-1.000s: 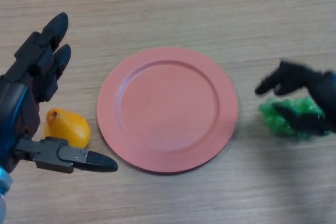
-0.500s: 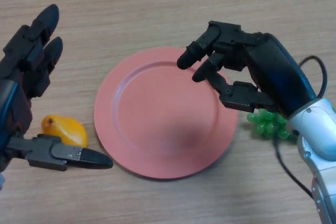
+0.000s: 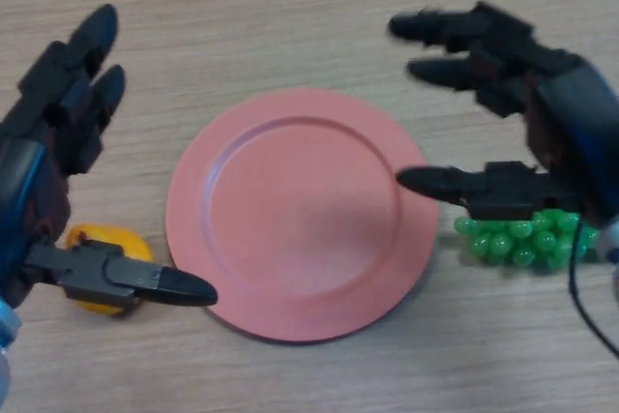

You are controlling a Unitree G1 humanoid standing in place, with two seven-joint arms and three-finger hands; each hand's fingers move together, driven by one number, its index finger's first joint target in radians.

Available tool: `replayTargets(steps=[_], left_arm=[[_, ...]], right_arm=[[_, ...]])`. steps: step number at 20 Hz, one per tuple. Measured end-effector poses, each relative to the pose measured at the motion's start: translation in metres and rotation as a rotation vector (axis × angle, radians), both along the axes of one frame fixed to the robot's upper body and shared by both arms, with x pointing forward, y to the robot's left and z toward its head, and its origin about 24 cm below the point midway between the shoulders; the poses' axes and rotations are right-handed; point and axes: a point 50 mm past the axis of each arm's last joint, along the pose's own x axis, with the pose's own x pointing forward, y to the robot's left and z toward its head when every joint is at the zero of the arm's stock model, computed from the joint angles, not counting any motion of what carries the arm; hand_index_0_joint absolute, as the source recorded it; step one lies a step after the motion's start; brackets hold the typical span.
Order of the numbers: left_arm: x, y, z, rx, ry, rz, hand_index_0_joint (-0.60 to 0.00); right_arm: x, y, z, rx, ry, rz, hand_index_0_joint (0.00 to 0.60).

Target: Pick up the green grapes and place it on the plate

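Note:
The bunch of green grapes [image 3: 525, 242] lies on the wooden table just right of the pink plate [image 3: 300, 210]. My right hand [image 3: 542, 123] hovers over the plate's right rim, fingers stretched out and open, its thumb just above the grapes and partly covering them. It holds nothing. The plate has nothing on it. My left hand [image 3: 48, 157] is open at the left edge, idle, with its thumb pointing toward the plate.
An orange-yellow fruit [image 3: 104, 250] lies on the table left of the plate, partly hidden behind my left hand's thumb. The table [image 3: 290, 16] is light wood.
My right hand has uncurled from a bent pose over the plate and shifted right and back, so it now spreads above the grapes. The left hand hardly moved.

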Motion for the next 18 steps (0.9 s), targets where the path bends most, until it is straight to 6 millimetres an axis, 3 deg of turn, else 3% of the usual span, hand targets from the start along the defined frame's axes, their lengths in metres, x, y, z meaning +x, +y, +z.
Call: replayTargets(steps=[8, 13, 18], left_arm=[[0.005, -0.008, 0.000, -0.001, 0.025, -0.031, 0.000], [0.006, -0.009, -0.002, 0.000, 0.033, -0.038, 0.000], [0.004, -0.007, -0.006, -0.001, 0.049, -0.027, 0.000]], right_arm=[[0.016, -0.045, -0.039, -0.329, 0.029, -0.103, 0.000], [0.029, -0.066, -0.083, -0.366, 0.196, -0.124, 0.000], [0.033, -0.087, -0.114, -0.485, 0.242, -0.148, 0.000]])
